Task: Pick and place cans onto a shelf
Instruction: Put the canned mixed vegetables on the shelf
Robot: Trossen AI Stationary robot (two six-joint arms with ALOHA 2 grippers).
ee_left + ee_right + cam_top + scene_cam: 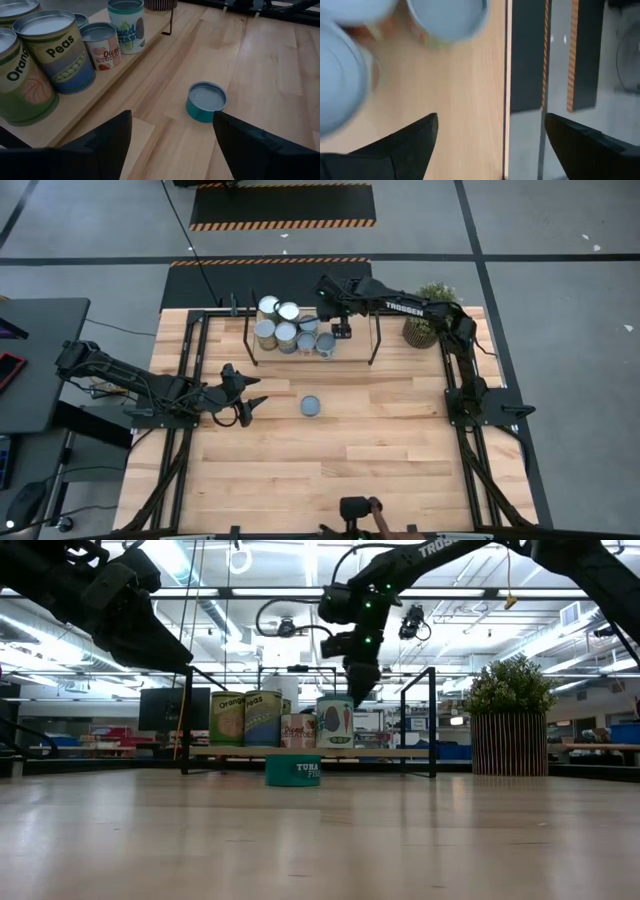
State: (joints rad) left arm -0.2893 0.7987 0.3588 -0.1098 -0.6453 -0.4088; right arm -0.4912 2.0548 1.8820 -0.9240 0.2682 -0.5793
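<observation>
Several cans point(285, 330) stand on their bases on the low wooden shelf point(355, 350) at the table's far side; in the left wrist view their labels read oranges, peas and tomatoes point(102, 45). A low teal tuna can point(311, 406) point(206, 101) point(293, 771) sits alone on the tabletop in front of the shelf. My left gripper point(255, 402) point(172, 145) hangs open to the left of this can, pointing at it, apart from it. My right gripper point(342, 330) point(360, 690) point(490, 135) is open and holds nothing, above the shelf just right of the cans.
A potted plant point(430, 320) point(510, 730) stands at the far right corner. Black frame rails point(185, 380) run along the table's left and right sides. The shelf's right part point(360, 345) is bare board between its black posts point(432, 720).
</observation>
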